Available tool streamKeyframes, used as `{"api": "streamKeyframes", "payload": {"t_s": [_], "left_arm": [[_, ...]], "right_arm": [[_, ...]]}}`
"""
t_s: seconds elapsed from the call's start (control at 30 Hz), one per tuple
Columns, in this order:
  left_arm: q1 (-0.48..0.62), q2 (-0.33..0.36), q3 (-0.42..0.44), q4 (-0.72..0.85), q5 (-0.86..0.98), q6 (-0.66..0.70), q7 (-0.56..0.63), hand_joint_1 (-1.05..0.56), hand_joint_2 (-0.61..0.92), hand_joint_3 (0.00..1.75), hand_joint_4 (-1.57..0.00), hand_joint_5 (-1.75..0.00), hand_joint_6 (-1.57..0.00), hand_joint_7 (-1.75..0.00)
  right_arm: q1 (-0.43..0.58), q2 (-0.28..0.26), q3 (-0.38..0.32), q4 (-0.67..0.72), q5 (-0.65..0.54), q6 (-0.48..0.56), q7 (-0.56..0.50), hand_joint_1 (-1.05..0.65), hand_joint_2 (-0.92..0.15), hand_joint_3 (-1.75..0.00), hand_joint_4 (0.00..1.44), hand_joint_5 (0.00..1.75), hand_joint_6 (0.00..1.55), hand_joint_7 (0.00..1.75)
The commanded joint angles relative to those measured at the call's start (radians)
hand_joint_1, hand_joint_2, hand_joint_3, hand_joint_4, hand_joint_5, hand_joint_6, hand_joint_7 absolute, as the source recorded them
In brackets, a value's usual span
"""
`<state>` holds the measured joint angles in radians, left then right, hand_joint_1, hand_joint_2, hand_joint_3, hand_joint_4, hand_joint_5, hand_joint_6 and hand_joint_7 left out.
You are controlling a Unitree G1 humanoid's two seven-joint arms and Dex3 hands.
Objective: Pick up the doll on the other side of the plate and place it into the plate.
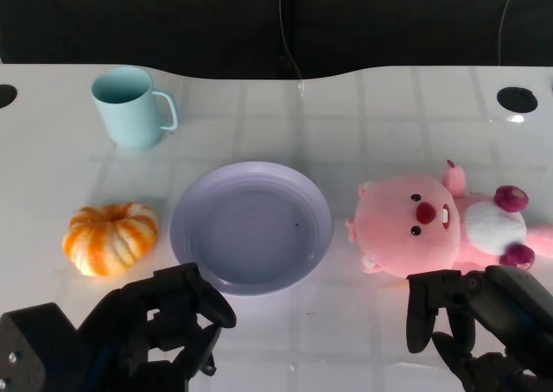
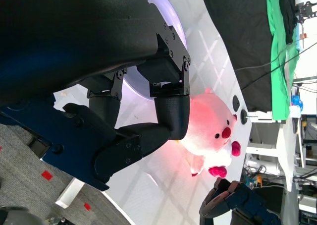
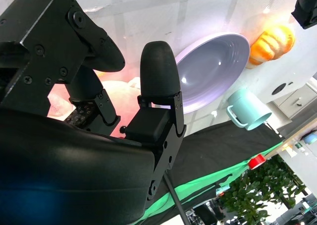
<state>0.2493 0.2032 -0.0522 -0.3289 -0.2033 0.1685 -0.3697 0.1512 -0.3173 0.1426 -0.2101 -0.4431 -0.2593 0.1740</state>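
Note:
The pink plush doll (image 1: pixel 423 224) lies on its back to the right of the lavender plate (image 1: pixel 194 237), which sits mid-table with nothing in it. My right hand (image 1: pixel 484 327) hovers just in front of the doll, fingers loosely bent and apart, holding nothing. My left hand (image 1: pixel 160 323) hovers at the plate's near left edge, also holding nothing. The left wrist view looks past my left hand (image 2: pixel 138 111) to the doll (image 2: pixel 208 126), the plate's rim (image 2: pixel 173 22) and my right hand (image 2: pixel 233 200). The right wrist view shows my right hand (image 3: pixel 148 111) with the doll (image 3: pixel 119 93) and the plate (image 3: pixel 213 66) beyond it.
An orange and white pumpkin (image 1: pixel 111 237) lies left of the plate, close to my left hand. A pale teal mug (image 1: pixel 130 107) stands at the back left. Two dark round holes (image 1: pixel 517 99) mark the table's far corners. A dark cloth hangs behind the table.

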Motion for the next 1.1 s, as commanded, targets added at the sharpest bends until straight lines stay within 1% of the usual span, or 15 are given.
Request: {"api": "streamKeyframes", "payload": {"t_s": [0.03, 0.77, 0.93, 1.0, 1.03, 1.1], "left_arm": [[-0.002, 0.011, 0.007, 0.003, -0.003, -0.008, -0.007, -0.33, 0.61, 1.02, -0.61, -1.75, -0.70, -1.36], [-0.002, 0.018, 0.004, -0.004, 0.011, -0.005, -0.004, -0.34, 0.61, 1.03, -0.62, -1.75, -0.70, -1.36], [-0.002, 0.015, 0.007, -0.002, 0.001, -0.005, -0.008, -0.34, 0.61, 1.02, -0.61, -1.75, -0.69, -1.37], [-0.004, 0.013, 0.007, 0.000, -0.001, -0.004, -0.007, -0.34, 0.62, 1.02, -0.61, -1.75, -0.70, -1.37], [-0.004, 0.013, 0.007, 0.001, 0.000, -0.006, -0.007, -0.33, 0.61, 1.02, -0.62, -1.75, -0.70, -1.37], [-0.004, 0.014, 0.007, 0.001, 0.004, -0.007, -0.005, -0.33, 0.61, 1.03, -0.62, -1.75, -0.70, -1.37]], "right_arm": [[-0.008, -0.015, 0.001, -0.004, 0.001, -0.004, -0.001, 0.05, -0.20, -1.50, 0.94, 1.75, 0.87, 1.40], [-0.008, -0.013, 0.001, -0.004, 0.000, -0.004, -0.002, 0.05, -0.20, -1.51, 0.94, 1.75, 0.87, 1.40], [-0.005, -0.010, 0.000, -0.016, -0.002, 0.010, -0.001, 0.06, -0.19, -1.50, 0.93, 1.75, 0.87, 1.40], [-0.004, -0.001, -0.005, -0.017, 0.002, 0.015, -0.011, 0.06, -0.20, -1.48, 0.92, 1.73, 0.87, 1.32], [-0.003, 0.004, -0.009, -0.014, 0.005, 0.013, -0.020, 0.05, -0.24, -1.41, 0.92, 1.62, 0.88, 1.19], [-0.004, 0.019, -0.018, -0.008, 0.009, 0.013, -0.041, 0.05, -0.30, -1.31, 0.92, 1.51, 0.90, 1.04]]}}
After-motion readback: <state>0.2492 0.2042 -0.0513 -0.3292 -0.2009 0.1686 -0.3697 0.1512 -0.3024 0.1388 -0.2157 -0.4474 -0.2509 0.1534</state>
